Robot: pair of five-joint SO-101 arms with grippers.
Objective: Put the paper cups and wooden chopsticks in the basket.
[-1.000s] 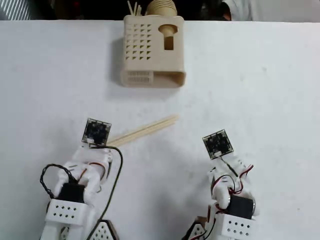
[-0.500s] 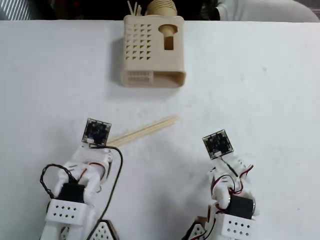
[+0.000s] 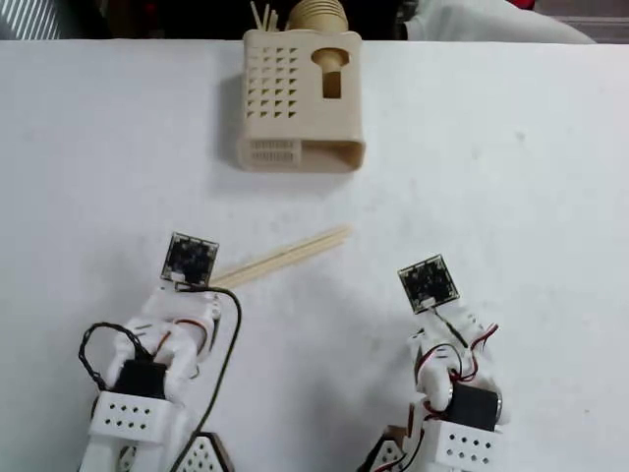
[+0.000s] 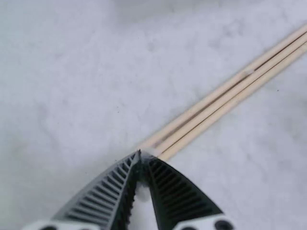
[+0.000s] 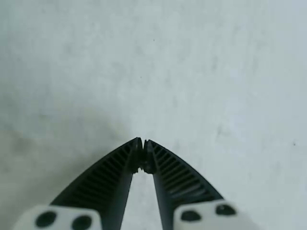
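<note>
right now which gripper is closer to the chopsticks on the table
Left. The left gripper is shut with its tips at one end of the chopsticks. The right gripper is shut over the table, off to their side.

White left arm (image 3: 147, 369) and right arm (image 3: 454, 398), dark-tipped.
Both shells are white plastic with grids of small holes at the base. Each carries a black square board: left board (image 3: 192, 258), right board (image 3: 428, 282). A black cable (image 3: 237, 329) loops along the left arm; red and white wires (image 3: 479, 339) show on the right. Left gripper (image 4: 142, 160) and right gripper (image 5: 144, 148) have dark grey ribbed fingers (image 5: 170, 175) on white mounts with dark round holes.
</note>
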